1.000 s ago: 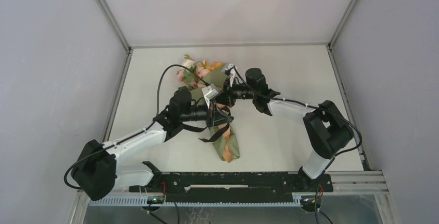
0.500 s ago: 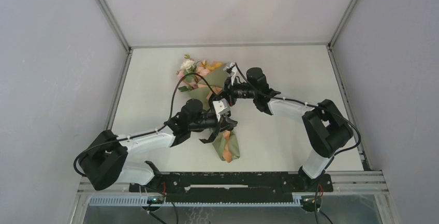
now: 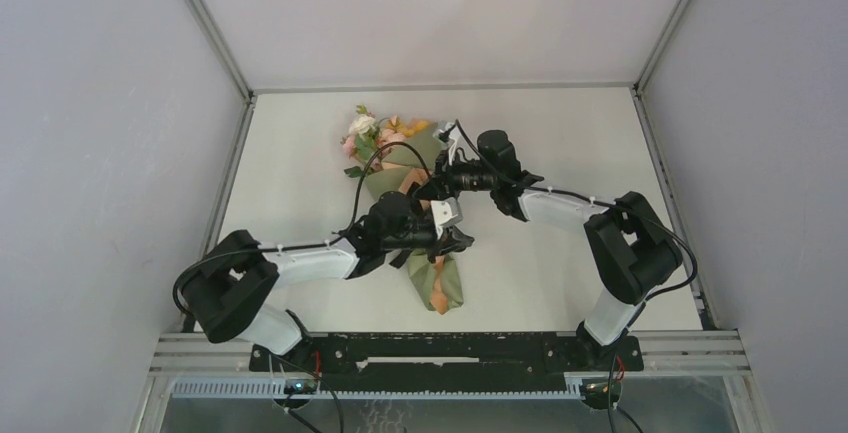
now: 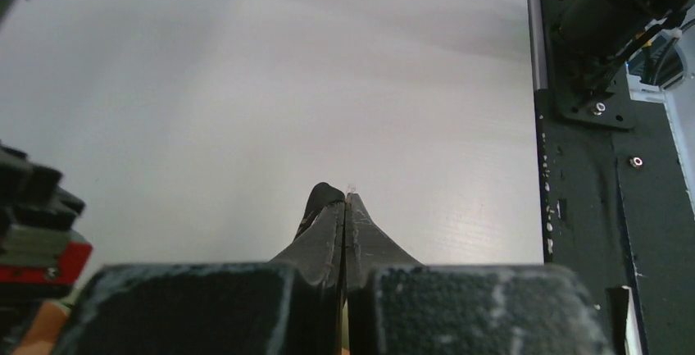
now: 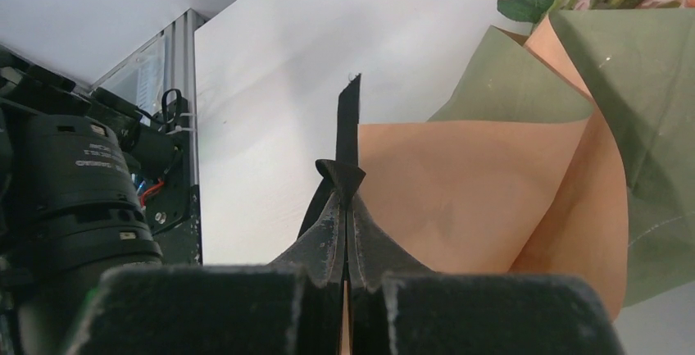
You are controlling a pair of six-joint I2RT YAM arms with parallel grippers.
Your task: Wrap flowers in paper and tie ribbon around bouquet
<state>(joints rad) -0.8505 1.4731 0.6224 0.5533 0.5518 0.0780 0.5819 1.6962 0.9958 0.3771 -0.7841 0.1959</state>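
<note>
Flowers point(image 3: 366, 129) inside paper cone point(image 3: 446, 283); left tool point(image 4: 345, 197) and right tool point(image 5: 347, 199) each clamped on black ribbon point(image 5: 348, 117)

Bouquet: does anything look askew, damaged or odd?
Nothing stands out. The bouquet lies intact on the table, paper wrapped round the flowers, and the right fingers pinch the ribbon, its free end sticking up.

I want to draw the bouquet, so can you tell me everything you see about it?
The bouquet is a cone of paper, olive green and peach-orange, lying on the white table. Its narrow end points toward the near edge; pink, white and yellow flowers with green leaves poke out of the wide far end. Over its middle, the right hand pinches a black ribbon close beside the paper.
</note>
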